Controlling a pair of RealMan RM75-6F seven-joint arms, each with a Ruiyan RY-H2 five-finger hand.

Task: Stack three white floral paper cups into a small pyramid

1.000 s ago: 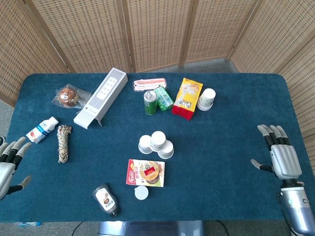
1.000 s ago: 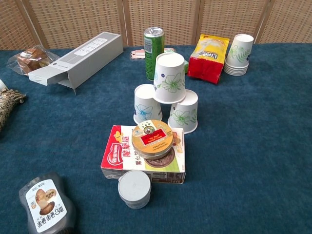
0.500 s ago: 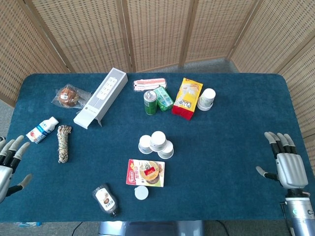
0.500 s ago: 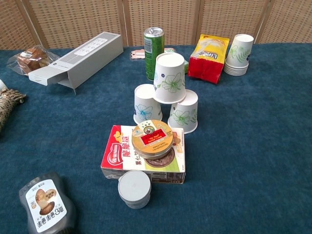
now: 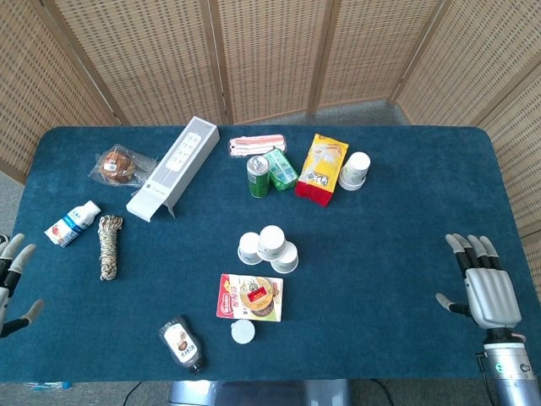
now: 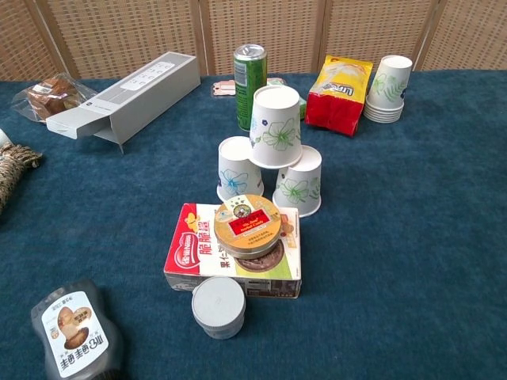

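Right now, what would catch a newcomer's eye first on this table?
The cup pyramid mid-table: two upside-down floral cups with a third on top. Just in front of it lies a red snack box with a round tin on it. Both hands, left and right, sit open at the table's near corners, holding nothing.
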